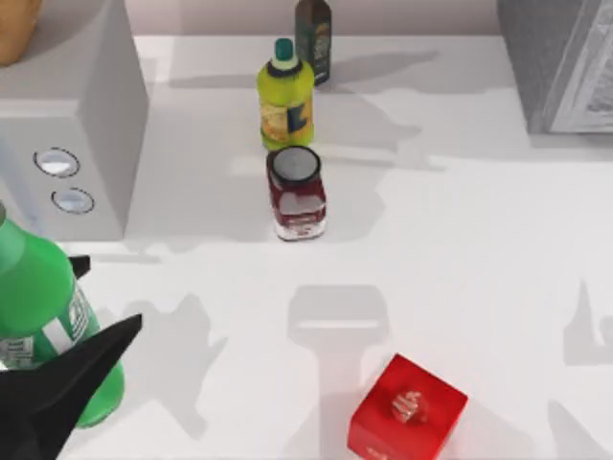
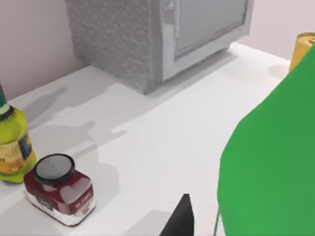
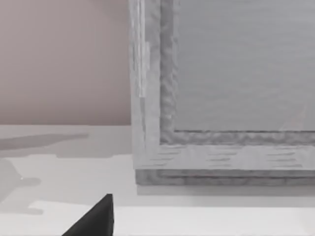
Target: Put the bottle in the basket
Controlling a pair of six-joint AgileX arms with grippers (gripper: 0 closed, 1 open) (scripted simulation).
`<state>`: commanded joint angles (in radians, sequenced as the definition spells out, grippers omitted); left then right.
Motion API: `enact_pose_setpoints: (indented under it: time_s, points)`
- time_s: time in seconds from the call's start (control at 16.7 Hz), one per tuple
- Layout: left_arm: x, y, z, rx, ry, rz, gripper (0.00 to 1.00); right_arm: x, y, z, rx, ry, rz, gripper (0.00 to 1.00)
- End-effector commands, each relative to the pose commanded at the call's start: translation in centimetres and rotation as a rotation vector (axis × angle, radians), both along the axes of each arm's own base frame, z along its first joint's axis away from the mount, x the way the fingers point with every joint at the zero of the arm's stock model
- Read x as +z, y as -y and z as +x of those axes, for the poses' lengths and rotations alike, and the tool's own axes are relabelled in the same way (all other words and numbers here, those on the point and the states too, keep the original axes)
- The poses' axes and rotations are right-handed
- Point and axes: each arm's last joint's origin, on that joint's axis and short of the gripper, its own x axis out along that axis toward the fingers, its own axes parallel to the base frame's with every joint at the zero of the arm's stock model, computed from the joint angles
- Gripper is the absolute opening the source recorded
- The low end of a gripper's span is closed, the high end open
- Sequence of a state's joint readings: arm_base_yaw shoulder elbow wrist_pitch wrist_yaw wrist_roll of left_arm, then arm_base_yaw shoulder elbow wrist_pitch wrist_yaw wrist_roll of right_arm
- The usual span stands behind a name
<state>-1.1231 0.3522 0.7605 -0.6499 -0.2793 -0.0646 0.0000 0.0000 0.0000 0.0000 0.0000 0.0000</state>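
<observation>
**Green bottle in the left arm's grip, basket at the far corner**

At the lower left of the top view, the left gripper (image 1: 43, 379) pinches the green bottle (image 1: 38, 307), its dark fingers (image 1: 81, 369) closed against the body on either side. The bottle looms large there, which suggests it is lifted clear of the white table (image 1: 479, 259), though contact with the table cannot be told for certain. The carry step looks to be in hand. The tan object at the upper left corner of the top view, atop a grey box (image 1: 86, 125), may be the basket (image 1: 14, 34); if so, the next move calls for travel up the left side of the frame and a release over its rim.

The bottle is bright green plastic with a white-and-green label band (image 1: 57, 335); in the left wrist view its body (image 2: 270, 162) takes up the lower right.

A yellow-green bottle (image 1: 285, 96), a dark red jar (image 1: 297, 192) and a red box (image 1: 407, 410) stand well apart from it. Of the right gripper, one dark finger tip (image 3: 96, 219) appears in its wrist view, facing a grey cabinet (image 3: 221, 98); whether its jaws are spread cannot be told.
</observation>
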Motion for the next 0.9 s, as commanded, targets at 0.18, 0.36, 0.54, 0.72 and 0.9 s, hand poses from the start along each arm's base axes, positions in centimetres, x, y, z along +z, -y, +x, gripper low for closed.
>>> enact_pose_setpoints:
  time_s: [0.18, 0.36, 0.54, 0.72, 0.9]
  points:
    - [-0.3, -6.1, -2.7, 0.009, 0.008, -0.006, 0.0, 0.0, 0.0, 0.0, 0.0, 0.0, 0.0, 1.0]
    - [-2.1, -11.3, -4.2, 0.019, 0.013, -0.01, 0.0, 0.0, 0.0, 0.0, 0.0, 0.0, 0.0, 1.0]
    - [-3.9, -14.8, -4.9, 0.027, 0.018, -0.017, 0.0, 0.0, 0.0, 0.0, 0.0, 0.0, 0.0, 1.0]
    - [-4.9, -16.2, -5.1, 0.031, 0.021, -0.023, 0.0, 0.0, 0.0, 0.0, 0.0, 0.0, 0.0, 1.0]
    - [-4.9, -16.2, -5.1, 0.031, 0.021, -0.023, 0.0, 0.0, 0.0, 0.0, 0.0, 0.0, 0.0, 1.0]
